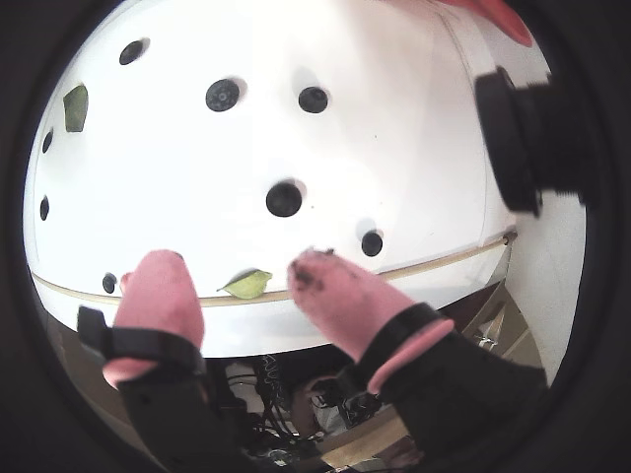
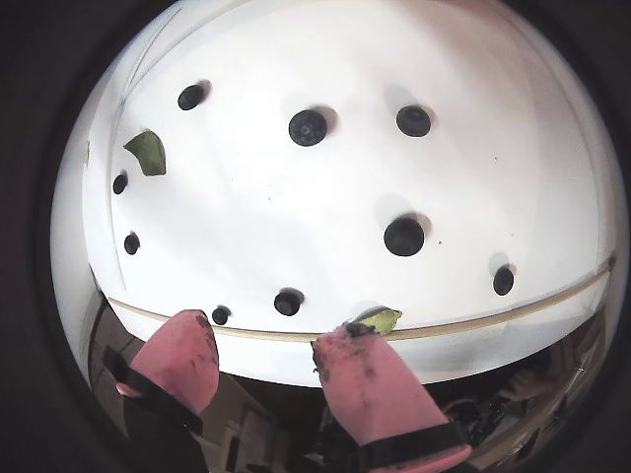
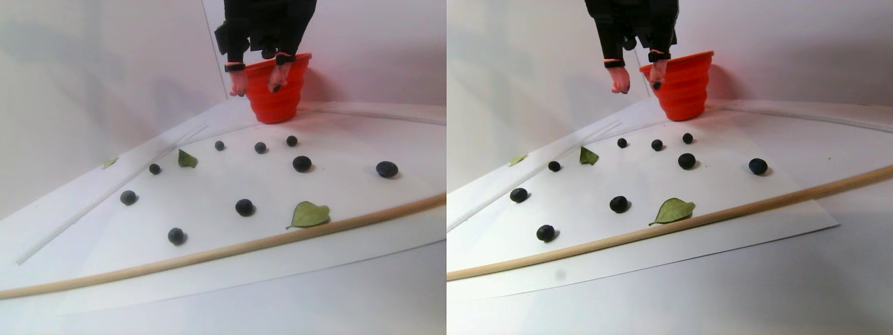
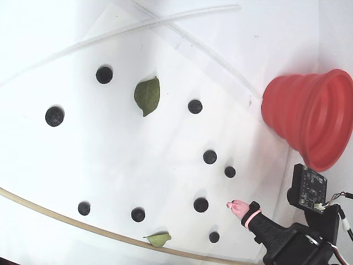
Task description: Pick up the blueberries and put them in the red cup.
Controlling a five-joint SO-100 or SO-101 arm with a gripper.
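With its pink-tipped fingers [image 1: 240, 279] spread and empty high above the white surface [image 4: 110, 154], a hasty descent could nudge the small round dark blueberries [image 4: 201, 204] rolling away from the red ribbed cup [image 4: 309, 116].

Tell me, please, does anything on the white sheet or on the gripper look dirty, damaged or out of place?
Yes. One pink fingertip carries dark smears, seemingly berry residue. The blueberries lie scattered over the white sheet with green leaves among them; none looks crushed. The red cup stands upright.
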